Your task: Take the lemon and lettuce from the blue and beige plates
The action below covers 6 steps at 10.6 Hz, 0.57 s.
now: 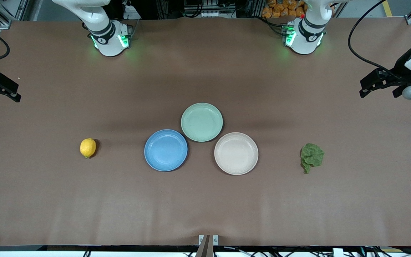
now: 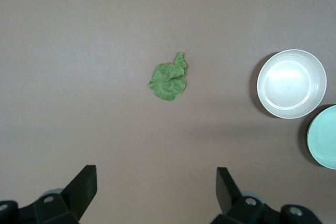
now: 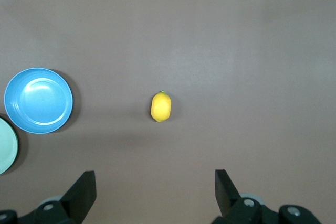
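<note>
- Lemon (image 1: 88, 147) lay on bare table at 9 o'clock from the blue plate (image 1: 166, 150), toward the right arm's end; the right gripper (image 3: 155, 192) stood spread.
- Lettuce (image 1: 311, 157) lay at 3 o'clock from the beige plate (image 1: 236, 153); the left gripper (image 2: 157, 192) stood spread.

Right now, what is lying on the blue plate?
Nothing: the blue plate is bare. The lemon lies on the table beside it, toward the right arm's end. Under the plate cannot be seen.

I can read no text, label, brand or number anywhere on the table, the plates or my own arms.
</note>
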Available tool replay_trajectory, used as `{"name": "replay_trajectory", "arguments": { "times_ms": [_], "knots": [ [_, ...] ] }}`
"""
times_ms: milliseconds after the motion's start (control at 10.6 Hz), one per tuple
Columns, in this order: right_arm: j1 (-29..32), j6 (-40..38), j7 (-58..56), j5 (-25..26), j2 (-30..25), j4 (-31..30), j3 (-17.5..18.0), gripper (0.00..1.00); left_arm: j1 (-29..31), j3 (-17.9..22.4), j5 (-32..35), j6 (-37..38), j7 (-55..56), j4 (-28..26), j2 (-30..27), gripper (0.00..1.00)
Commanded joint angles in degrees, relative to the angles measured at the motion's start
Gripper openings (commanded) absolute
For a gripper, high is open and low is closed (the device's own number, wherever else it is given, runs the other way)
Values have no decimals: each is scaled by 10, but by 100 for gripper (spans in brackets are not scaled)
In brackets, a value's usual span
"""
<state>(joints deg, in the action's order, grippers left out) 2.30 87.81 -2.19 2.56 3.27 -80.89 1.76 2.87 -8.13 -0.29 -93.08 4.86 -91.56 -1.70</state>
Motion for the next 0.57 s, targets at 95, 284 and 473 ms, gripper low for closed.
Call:
{"name": "replay_trajectory", "arguments": {
  "times_ms": [95, 284, 473],
  "knots": [
    [16, -3, 9, -13, -6, -7, 6, 100, 1, 0, -5, 10, -13, 5, -4, 100],
    [17, -3, 9, -14, -6, -7, 6, 100, 1, -1, -5, 10, -12, 5, -4, 100],
    [17, -4, 9, -17, -5, -7, 6, 100, 1, -1, -5, 10, -12, 5, -3, 100]
  ]
}}
